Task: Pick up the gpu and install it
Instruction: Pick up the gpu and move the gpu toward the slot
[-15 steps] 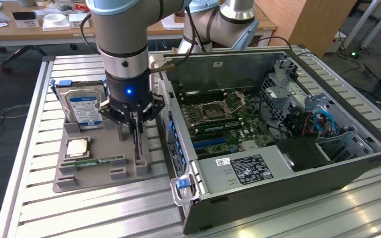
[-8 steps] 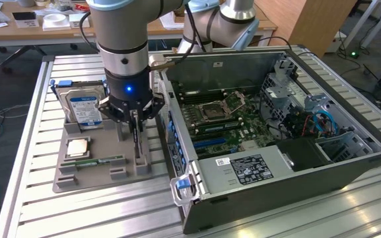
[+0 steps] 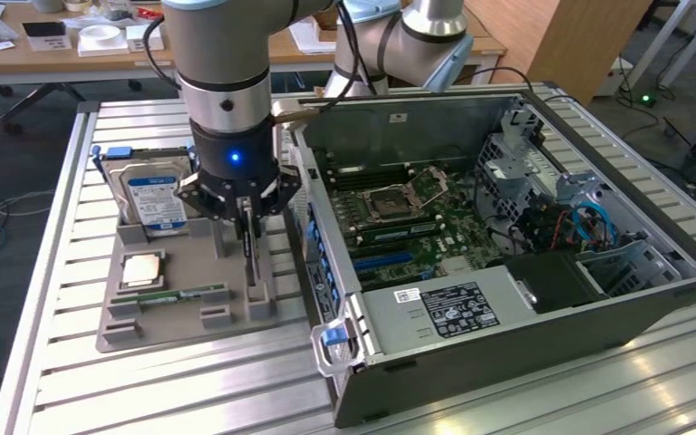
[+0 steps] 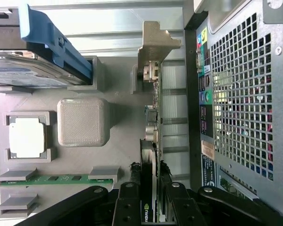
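**Gripper clamped on the gpu in its tray slot**

In the exterior view we see a gray tray point(image 3: 167, 319) on the slatted table point(image 3: 82, 390). It holds an upright hard drive point(image 3: 155, 195), a processor chip point(image 3: 142, 269), a memory stick point(image 3: 185, 294) and the gpu point(image 3: 253, 267). The gpu stands on edge in the slot nearest the open computer case point(image 3: 506, 362). The card's top is hidden by the gripper point(image 3: 246, 227), and the arm hangs straight down over it.

In the wrist view the gpu point(image 4: 153, 122) runs edge-on, with its silver bracket point(image 4: 155, 42) against a tray point(image 4: 118, 141) post, beside the case's point(image 4: 245, 94) perforated wall. Both fingers point(image 4: 127, 202) press the card's faces, so the gripper point(image 4: 148, 188) is closed on it. The near end is visible between them.
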